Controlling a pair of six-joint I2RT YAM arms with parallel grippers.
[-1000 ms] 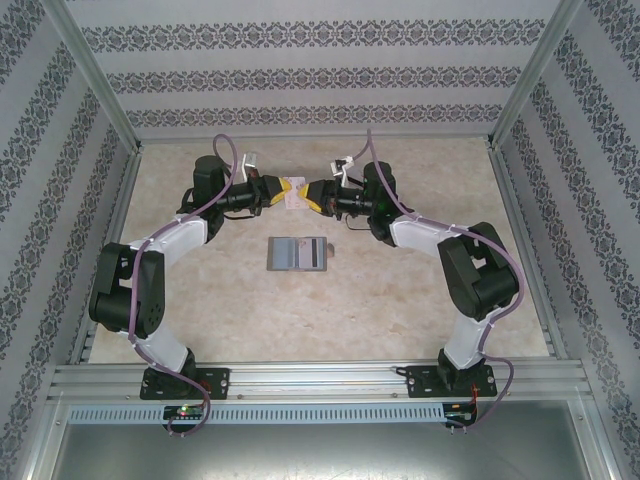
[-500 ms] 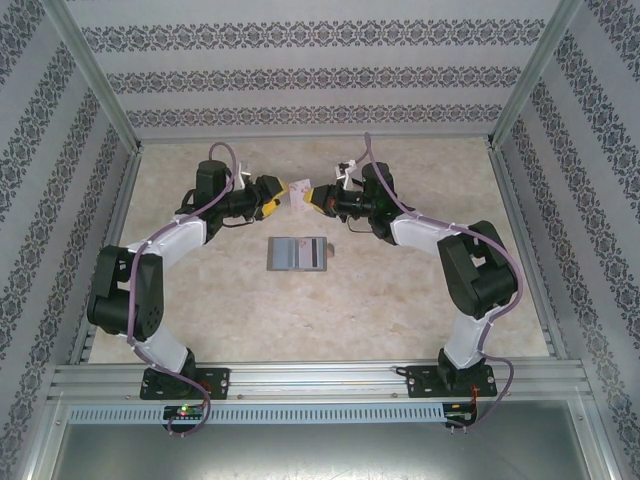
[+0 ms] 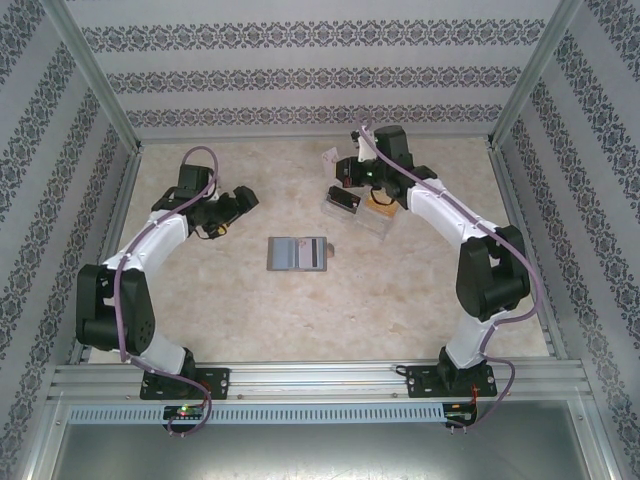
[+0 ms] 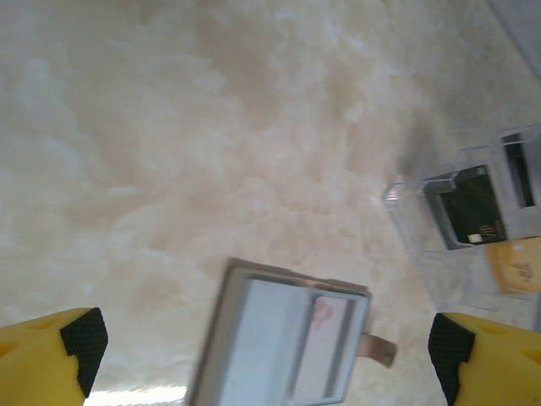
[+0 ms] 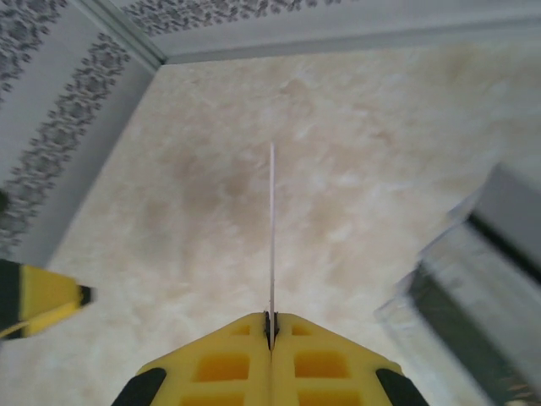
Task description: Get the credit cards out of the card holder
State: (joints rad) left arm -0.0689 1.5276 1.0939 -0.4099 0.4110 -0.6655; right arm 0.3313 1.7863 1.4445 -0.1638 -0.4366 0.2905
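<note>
Card holder: the small flat grey bifold card holder (image 3: 297, 253) lies open, panels up, near the middle of the beige marbled worktop (image 3: 250, 320). Its long axis runs 9-to-3 o'clock, with the centre crease across it, 12-to-6. The 3 o'clock panel shows a pale striped face. I cannot tell whether a card sits there.

Left gripper (image 3: 236, 210): hangs at 10 o'clock of the card holder, jaws wide apart, nothing between them. In the left wrist view the card holder (image 4: 283, 342) lies off to the side of the left gripper (image 4: 264, 348).
Risk: the card holder looks light and the worktop smooth. If a pad comes down on a panel edge, it would likely skid the holder or flip a panel shut.

Clear plastic tray (image 3: 388, 226): sits at 1 o'clock of the card holder, apart from it. A dark card (image 4: 465, 207) and a gold-yellow card (image 4: 516, 266) lie in it.

Right gripper (image 3: 342, 172): just beyond the tray, at its 11 o'clock, jaws clamped together on a thin pale plastic credit card (image 3: 329, 155). In the right wrist view the credit card (image 5: 271, 224) stands edge-on. Its long axis runs straight out from the right gripper (image 5: 270, 321), pointing toward 11 o'clock on the worktop.
Risk: the pinch takes a short end and most of the card overhangs, so it could pivot or slip. Lowered edge-first, it may catch the tray wall and bend. Released too high, it may bounce out onto the worktop.
</note>
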